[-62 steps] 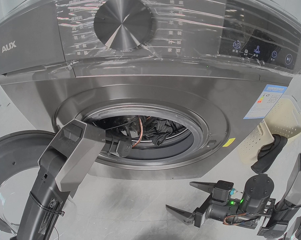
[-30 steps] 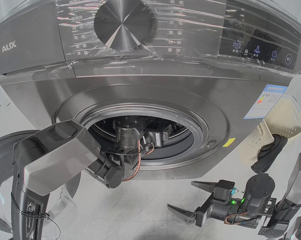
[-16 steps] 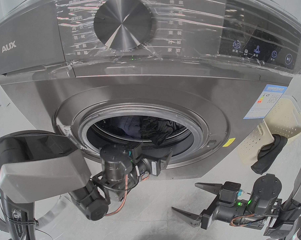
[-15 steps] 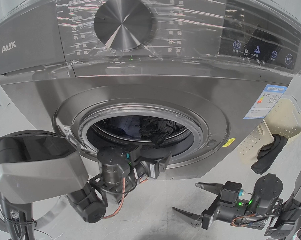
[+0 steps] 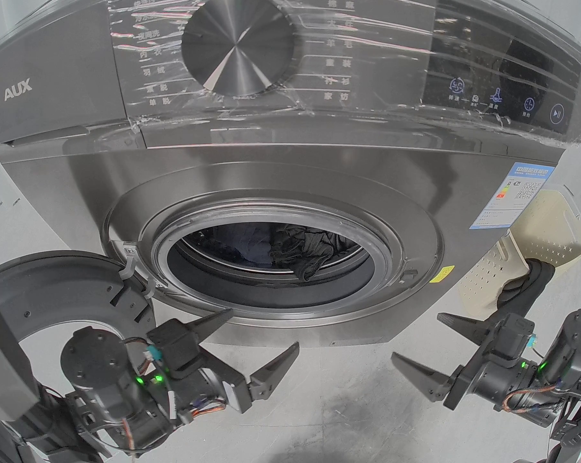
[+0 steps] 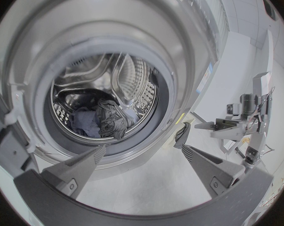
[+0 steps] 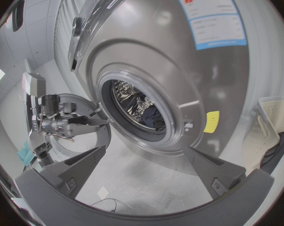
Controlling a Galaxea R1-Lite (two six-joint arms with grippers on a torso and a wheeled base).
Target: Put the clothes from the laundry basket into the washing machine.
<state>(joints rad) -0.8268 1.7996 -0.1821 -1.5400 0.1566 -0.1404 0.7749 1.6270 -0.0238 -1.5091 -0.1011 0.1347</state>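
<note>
Far left: open door (image 5: pixel 40 290), cut by frame edge and arm. Below drum opening, left gripper (image 5: pixel 263 330) spread wide, holding nothing. Dark clothes (image 5: pixel 300 252) heaped in washing machine (image 5: pixel 290 162) drum, rear lost in shadow. Then right gripper (image 5: pixel 416 337), wide apart, holding nothing. Cream laundry basket (image 5: pixel 554 226) partly behind machine corner; black garment (image 5: pixel 528 284) over rim, lower end hidden by right gripper
</note>
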